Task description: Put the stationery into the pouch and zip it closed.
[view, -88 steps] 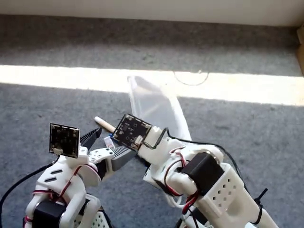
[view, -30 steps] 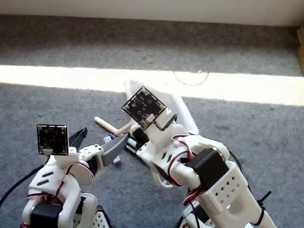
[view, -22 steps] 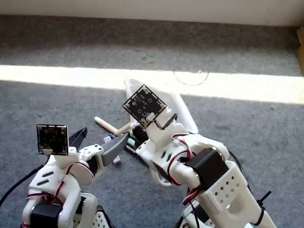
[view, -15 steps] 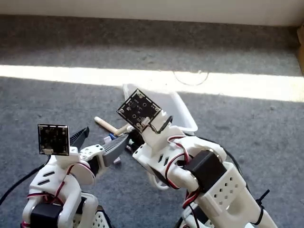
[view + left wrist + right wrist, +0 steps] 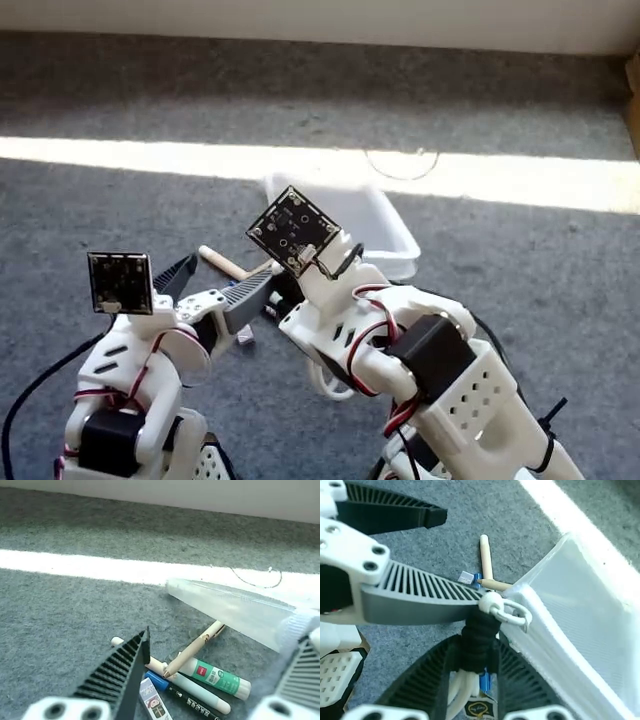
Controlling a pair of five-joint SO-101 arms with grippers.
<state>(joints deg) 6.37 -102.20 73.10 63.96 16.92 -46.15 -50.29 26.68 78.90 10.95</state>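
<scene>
The translucent white pouch [image 5: 355, 222] lies on the grey carpet, its near corner lifted. My right gripper [image 5: 480, 640] is shut on the black pull at that corner, close under its camera board [image 5: 292, 232]. My left gripper [image 5: 230, 272] stands open just left of it, one grey finger [image 5: 420, 596] touching the pouch corner. Below lie the stationery: a beige pen [image 5: 192, 647], a green-labelled glue stick [image 5: 215, 675], a black pen with a blue cap [image 5: 175, 680] and a small eraser [image 5: 152, 700]. The pouch [image 5: 230, 607] rests behind them.
A thin wire loop [image 5: 400, 163] lies on the sunlit strip of carpet beyond the pouch. A pale wall base runs along the far edge. A brown object [image 5: 634, 100] stands at the right edge.
The pouch has swung from pointing away to lying sideways toward the right, pulled by my right gripper. My left arm drew back, then shifted slightly right.
</scene>
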